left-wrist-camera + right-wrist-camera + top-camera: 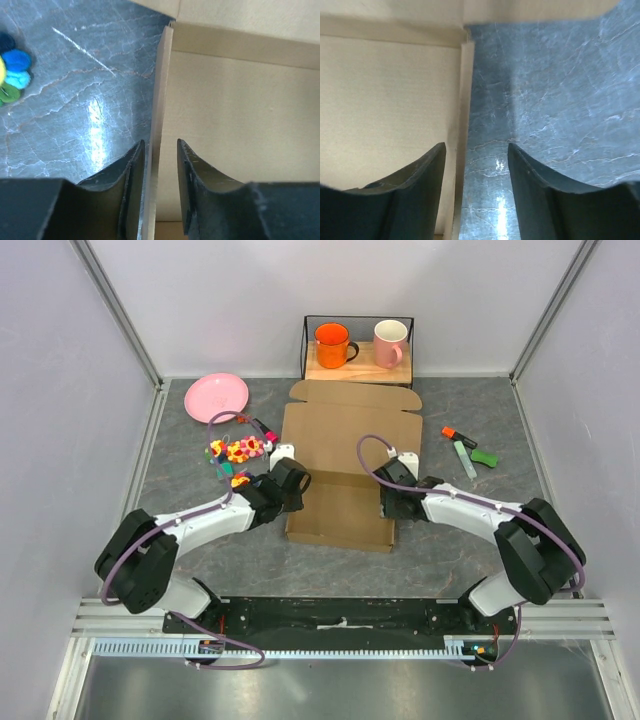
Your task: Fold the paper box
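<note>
The paper box (340, 470) lies in the middle of the grey tabletop (450, 550). Its near part is already a shallow tray, and the far panel and lid flap are flat. The left arm's fingers (132, 175) straddle the tray's upright left wall (161, 90) with a narrow gap, not clamped on it. The right arm's fingers (425, 190) stand wider apart around the right wall (465, 90), which sits closer to the inner finger.

To do this step well, I judge both sides should close squarely on their walls and move together, keeping each wall upright along its crease (uneven pulls could skew the light tray).

Farther off, a colourful toy (237, 450) lies to the left and markers (465, 452) to the right. A pink plate (217, 397) sits at far left, and a rack holds an orange mug (333, 344) and a pink mug (390, 342). No brand, label or writing is readable; the cardboard looks unprinted.
</note>
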Robot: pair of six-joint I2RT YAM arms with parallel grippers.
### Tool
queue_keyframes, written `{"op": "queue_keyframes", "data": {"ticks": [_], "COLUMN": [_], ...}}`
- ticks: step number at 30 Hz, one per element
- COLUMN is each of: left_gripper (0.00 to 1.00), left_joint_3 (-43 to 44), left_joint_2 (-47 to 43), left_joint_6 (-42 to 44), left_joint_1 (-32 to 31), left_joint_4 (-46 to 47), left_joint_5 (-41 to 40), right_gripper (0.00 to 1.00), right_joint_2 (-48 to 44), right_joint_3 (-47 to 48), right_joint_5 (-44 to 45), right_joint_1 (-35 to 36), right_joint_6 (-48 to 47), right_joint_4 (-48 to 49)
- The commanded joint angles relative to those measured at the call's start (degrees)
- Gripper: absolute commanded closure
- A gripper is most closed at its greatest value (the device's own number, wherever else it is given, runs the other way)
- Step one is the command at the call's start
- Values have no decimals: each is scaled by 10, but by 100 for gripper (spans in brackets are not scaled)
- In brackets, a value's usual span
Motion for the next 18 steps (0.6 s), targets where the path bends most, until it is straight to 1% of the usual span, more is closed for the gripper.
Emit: {"op": "queue_keyframes", "data": {"ticks": [1, 3, 4, 9, 11, 12, 13, 15, 16, 17, 18], "left_gripper": [57, 50, 48, 40, 37, 30, 28, 24, 23, 23, 23], "left_joint_3": [33, 33, 33, 46, 48, 48, 48, 47, 41, 36, 30], "left_joint_2": [-46, -62, -75, -118, -150, -162, -173, -206, -219, -247, -260], "left_joint_6": [-10, -5, -3, 11, 20, 33, 34, 25, 20, 17, 8], "left_joint_1": [3, 3, 3, 3, 3, 3, 3, 3, 3, 3, 3], "left_joint_4": [-22, -27, -30, -60, -67, -67, -71, -87, -90, -92, -92], "left_joint_5": [-22, -33, -36, -46, -31, -18, -7, 2, 3, 3, 4], "right_gripper": [31, 24, 19, 13, 10, 9, 8, 8, 9, 9, 10], "right_joint_2": [-38, -46, -54, -100, -132, -140, -144, -138, -126, -118, -109], "right_joint_3": [49, 62, 65, 93, 115, 124, 135, 172, 183, 196, 202], "right_joint_5": [17, 30, 33, 60, 75, 104, 123, 154, 150, 142, 132], "right_joint_1": [-1, -1, -2, -1, -1, -1, -3, -33, -55, -107, -137], "right_joint_6": [-14, -19, -21, -36, -43, -54, -58, -60, -55, -47, -28], "right_joint_4": [-39, -49, -58, -98, -109, -119, -128, -150, -152, -152, -149]}}
